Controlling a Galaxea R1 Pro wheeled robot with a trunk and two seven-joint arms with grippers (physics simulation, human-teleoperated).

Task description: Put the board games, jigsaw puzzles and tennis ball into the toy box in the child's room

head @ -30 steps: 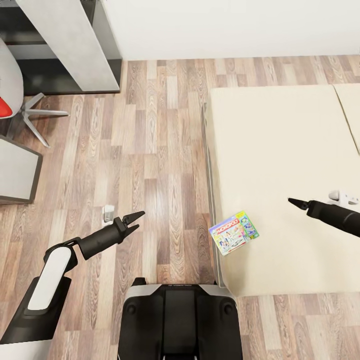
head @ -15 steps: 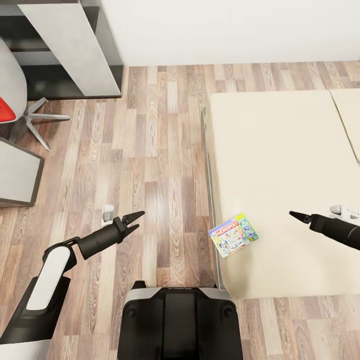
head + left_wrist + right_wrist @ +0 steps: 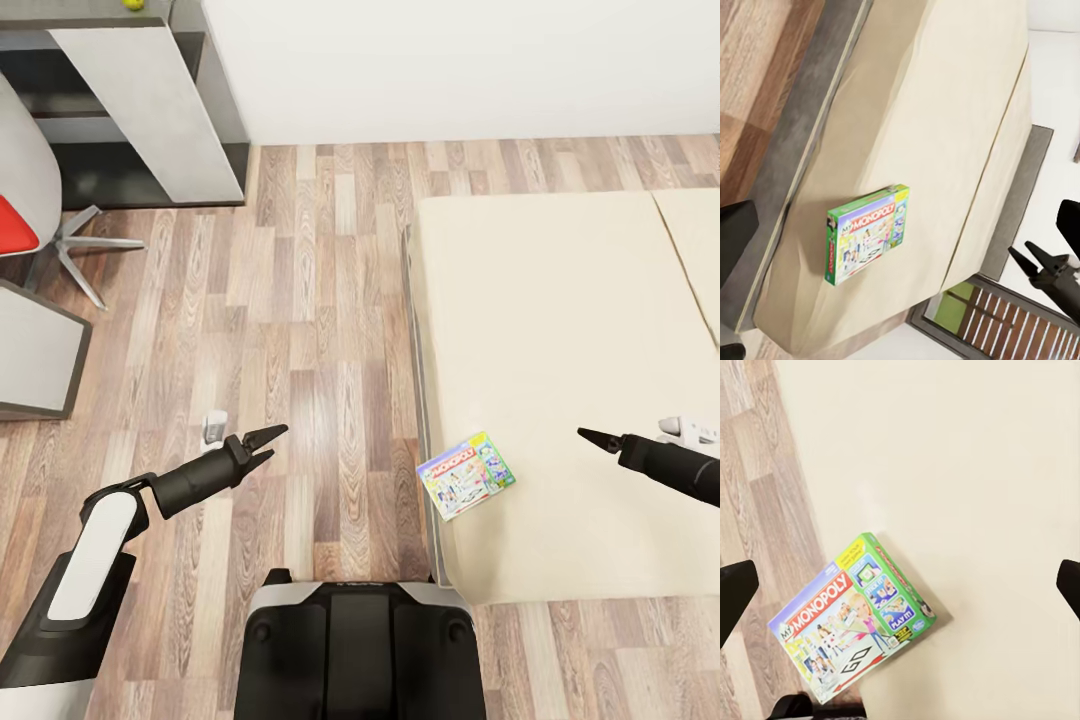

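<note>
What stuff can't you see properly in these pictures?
- Right end effector, head view: seen side-on, so open or shut cannot be told; its arm runs off the edge.
- Small yellow-green thing, head view: cut by the top edge, too small to identify.
- Small white object on the floor, head view: too small to identify.

The left arm has a white upper shell with black joints, then a slim, round matte-black forearm tapering to a black left pincer [image 3: 265, 444] with two pointed fingers. The right pincer [image 3: 590, 436] is likewise black and pointed, on a black forearm. The base is glossy black with grey trim.
</note>
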